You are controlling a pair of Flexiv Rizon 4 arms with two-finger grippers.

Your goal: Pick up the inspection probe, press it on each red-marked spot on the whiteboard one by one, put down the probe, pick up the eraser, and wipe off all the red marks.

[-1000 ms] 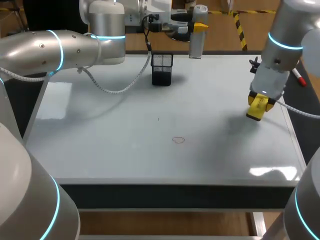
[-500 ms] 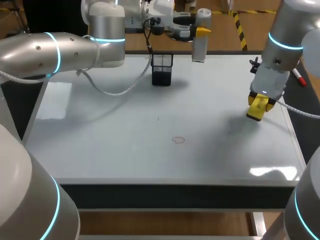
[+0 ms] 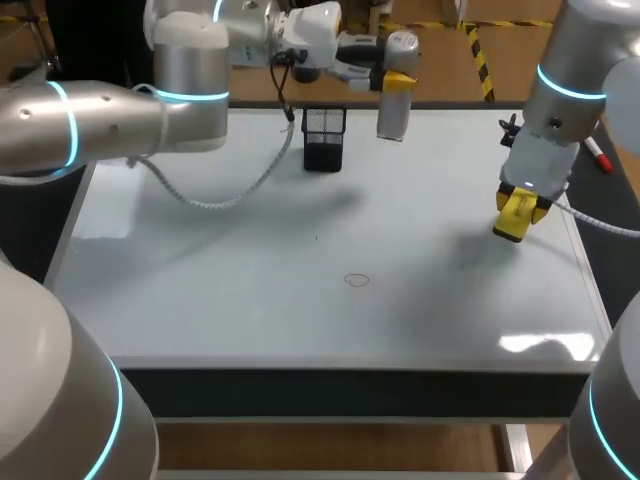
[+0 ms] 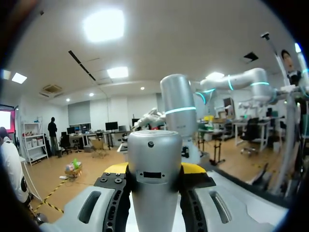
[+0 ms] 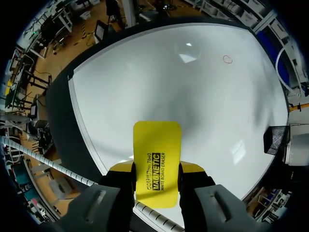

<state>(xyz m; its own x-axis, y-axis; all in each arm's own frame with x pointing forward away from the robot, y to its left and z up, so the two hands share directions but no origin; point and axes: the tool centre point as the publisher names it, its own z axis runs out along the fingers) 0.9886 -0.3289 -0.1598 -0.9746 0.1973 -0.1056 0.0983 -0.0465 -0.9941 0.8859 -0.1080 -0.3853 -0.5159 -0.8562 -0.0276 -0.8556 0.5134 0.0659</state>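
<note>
Probe (image 3: 392, 118), silver cylinder, in left tool (image 3: 397, 80), yellow eraser (image 5: 157, 145) in right tool (image 5: 155, 170)

Likely a robotics lab: left arm (image 3: 110, 115) and right arm (image 3: 570, 90) over whiteboard (image 3: 250, 270).

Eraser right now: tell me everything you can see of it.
The eraser is a flat, bright yellow slab with rounded corners and black print on its face, plastic by the look. The right gripper is shut on it, fingers on its two long sides, its free end sticking out ahead. It hangs straight down over the whiteboard near the right edge, seemingly clear of the surface and well away from the red circle.
</note>
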